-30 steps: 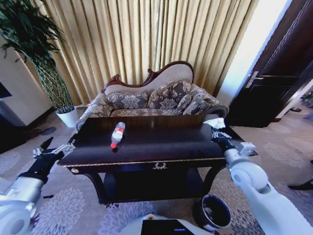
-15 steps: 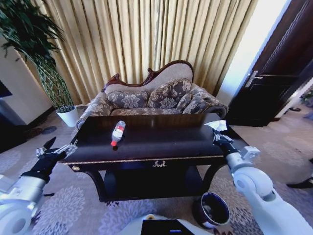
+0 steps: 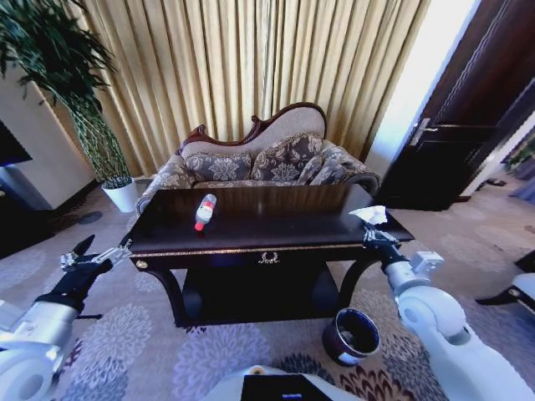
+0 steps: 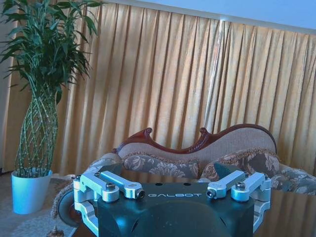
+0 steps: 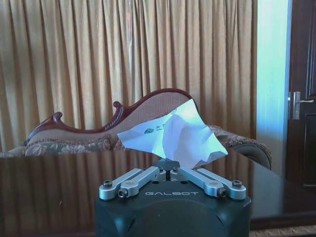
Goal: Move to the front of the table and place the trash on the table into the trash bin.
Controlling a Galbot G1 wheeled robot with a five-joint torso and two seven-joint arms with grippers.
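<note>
Compared with one second earlier, the whole head view had shifted: the table [image 3: 251,234] looked smaller and more of the carpet was seen in front of it, so I judged that the camera and the robot had moved back a little, not the furniture. The bottle [image 3: 204,211] lay at the same place on the table top, near its left back part. The right gripper [image 3: 374,232] had kept the white paper [image 3: 369,215] between its fingers during this time, at the right front corner of the table. For the task this meant, in my opinion, that the first piece of trash was already picked up and the robot was making room to bring it down to the bin [image 3: 351,336], which stood on the carpet by the right front leg, below that arm.

The right arm was stretched forward, and its jaws were pressed together on the lower edge of the paper [image 5: 173,138], which stood up above them. The left gripper [image 3: 94,257] hung beside the left end of the table, apart from it, with its fingers [image 4: 118,186] spread wide and nothing between them. The bottle was not yet touched
</note>
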